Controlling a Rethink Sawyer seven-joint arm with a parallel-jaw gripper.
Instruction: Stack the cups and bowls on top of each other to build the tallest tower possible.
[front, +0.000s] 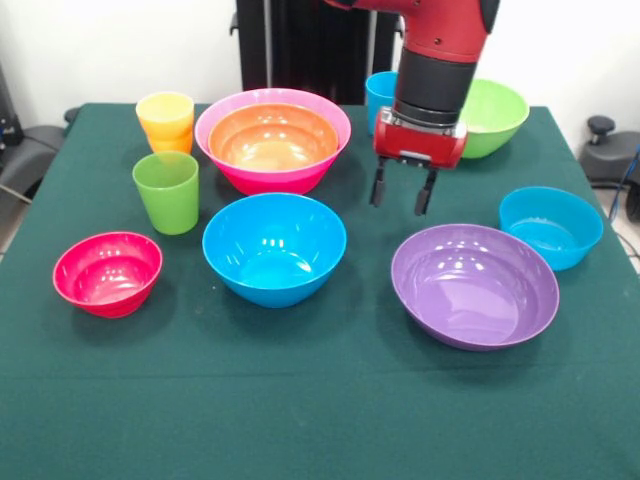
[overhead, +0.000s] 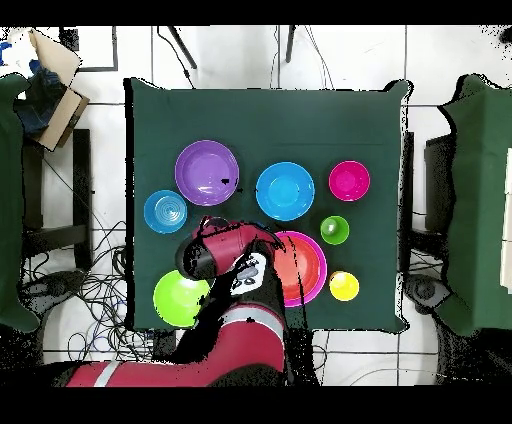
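Currently no tower beyond one nesting: orange bowl (front: 272, 138) sits inside the large pink bowl (front: 273, 172) at the table's (front: 320, 400) far side, yellow cup (front: 165, 113) stands just beside it. Gripper (front: 400, 196) hangs empty, fingers apart, above the cloth between pink bowl and glossy purple bowl (front: 474, 285).
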